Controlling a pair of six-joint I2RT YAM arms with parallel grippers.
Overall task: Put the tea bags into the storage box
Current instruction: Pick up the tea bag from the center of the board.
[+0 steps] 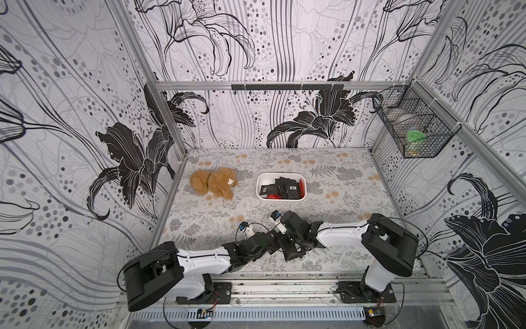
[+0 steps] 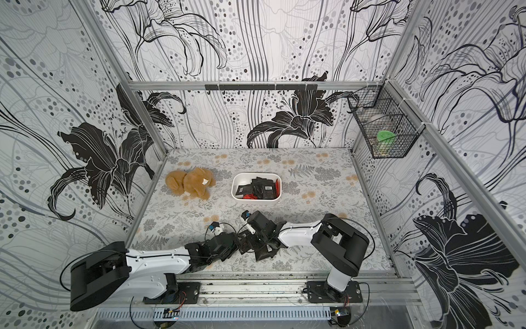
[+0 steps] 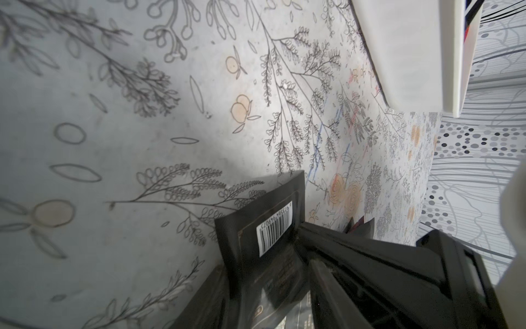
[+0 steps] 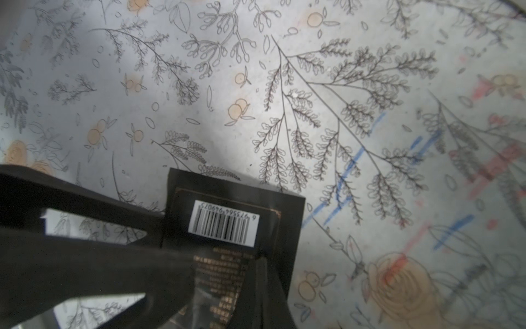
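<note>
1. The plush toy [image 1: 213, 183] lies near the far left corner of the surface [image 1: 341, 185], well apart from the box. It is not part of your job, so you can leave it there.
2. The left gripper [image 1: 273, 245] is near the middle of the front edge and comes to the sachet from the left. Its fingers stand on both sides of the sachet, but I cannot tell whether they press it or are only close to it.
3. The tea bag [image 4: 227, 205] is black with a white barcode label [image 4: 225, 225]. It stands between the two grippers and seems to be lifted off the surface by its lower part. I judge this to be a handover or a correction of the grip, so that the bag can drop freely later.
4. The right gripper [image 4: 256, 273] is fully closed on the lower part of this tea bag.
5. The storage box [image 1: 281, 201] stands about the middle of the surface, a little toward the far edge, beyond both grippers. Inside it, tea bags [image 1: 284, 188] lie in a loose pile, mostly black, with some red ones at the near wall and the right end. The floor in its far left corner is bare, so you have room there.
6. The wire basket [image 1: 435, 142] hangs on the right wall above the far right corner. It holds a green-lidded jar [image 1: 416, 136] and does not belong to this task.
</note>
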